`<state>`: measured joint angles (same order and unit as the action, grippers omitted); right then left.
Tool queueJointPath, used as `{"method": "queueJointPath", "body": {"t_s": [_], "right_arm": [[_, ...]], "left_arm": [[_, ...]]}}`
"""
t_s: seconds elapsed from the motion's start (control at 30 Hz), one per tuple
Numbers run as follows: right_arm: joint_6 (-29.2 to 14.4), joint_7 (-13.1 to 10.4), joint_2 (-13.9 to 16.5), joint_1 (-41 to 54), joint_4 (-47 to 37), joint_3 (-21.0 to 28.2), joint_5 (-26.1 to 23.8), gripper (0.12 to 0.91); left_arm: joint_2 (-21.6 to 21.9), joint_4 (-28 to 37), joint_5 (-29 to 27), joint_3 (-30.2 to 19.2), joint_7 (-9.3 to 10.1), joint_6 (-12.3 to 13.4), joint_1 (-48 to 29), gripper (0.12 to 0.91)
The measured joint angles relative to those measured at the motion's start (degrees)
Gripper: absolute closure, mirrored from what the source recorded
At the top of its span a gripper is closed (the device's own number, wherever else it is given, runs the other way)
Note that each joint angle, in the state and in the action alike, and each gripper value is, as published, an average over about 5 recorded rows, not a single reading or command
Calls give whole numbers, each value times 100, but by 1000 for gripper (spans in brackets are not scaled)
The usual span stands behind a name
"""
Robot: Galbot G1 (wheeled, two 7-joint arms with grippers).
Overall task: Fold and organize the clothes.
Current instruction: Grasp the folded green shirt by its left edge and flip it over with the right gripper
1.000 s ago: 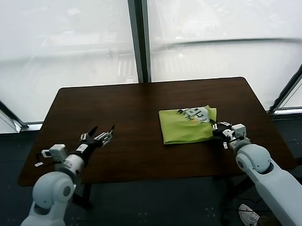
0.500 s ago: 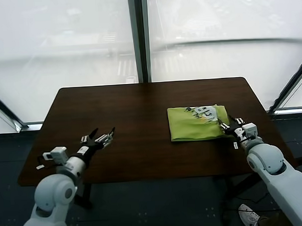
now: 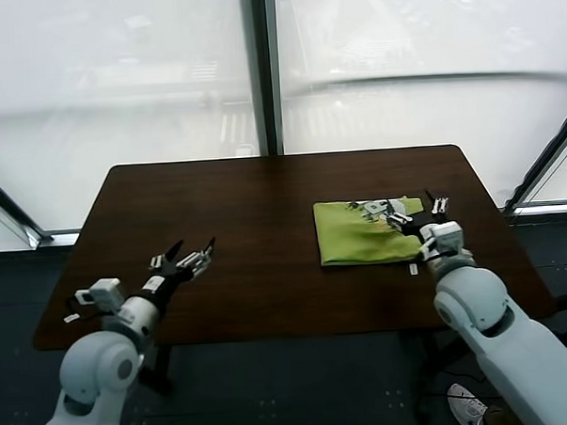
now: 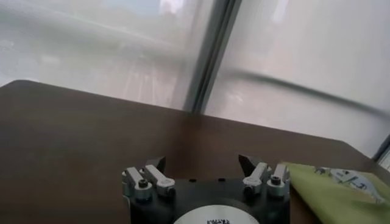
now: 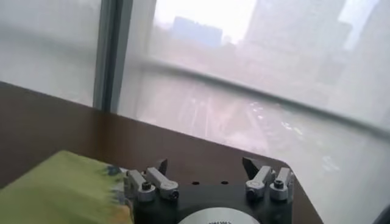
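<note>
The lime-green T-shirt [image 3: 364, 232] lies folded into a rectangle on the right half of the dark wooden table [image 3: 255, 204], its white graphic showing at the far right corner. It also shows in the right wrist view [image 5: 61, 189] and the left wrist view [image 4: 341, 192]. My right gripper [image 3: 418, 212] is open and empty, held well above the shirt's right edge. My left gripper [image 3: 189, 251] is open and empty over the table's front left, well apart from the shirt.
Large windows with a dark vertical frame [image 3: 262, 72] stand behind the table. The table's right edge [image 3: 496, 222] is close to my right gripper.
My right gripper dragged the folded shirt a little to the right, then let go of it, opened and lifted over the shirt's right edge. The left arm stayed put.
</note>
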<state>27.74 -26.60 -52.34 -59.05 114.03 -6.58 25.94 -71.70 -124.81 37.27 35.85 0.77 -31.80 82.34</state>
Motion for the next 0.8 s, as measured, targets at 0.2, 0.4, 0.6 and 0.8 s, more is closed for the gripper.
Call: {"method": "queueJointPath", "body": {"t_s": [0.2,0.4,0.6,0.8], "right_arm": [[168,-720,-589,658,-448,1128,-98,118],[387,-1071,-1110,1182,-1081,1916,-435,118],[639,-1169,-1353,1392,-1438,2326,-599,118],[1077,-1462,-1366,1377,-1387,2491,-403,118]], "left_arm": [[-77,-21,-144,3,-2,48,47,123],[-104,-26,-217,65,-12,105,98,123],[-105,-5,-243,97,-24,139,107,123],[-108,26,-246,101,-28,142,92,123]]}}
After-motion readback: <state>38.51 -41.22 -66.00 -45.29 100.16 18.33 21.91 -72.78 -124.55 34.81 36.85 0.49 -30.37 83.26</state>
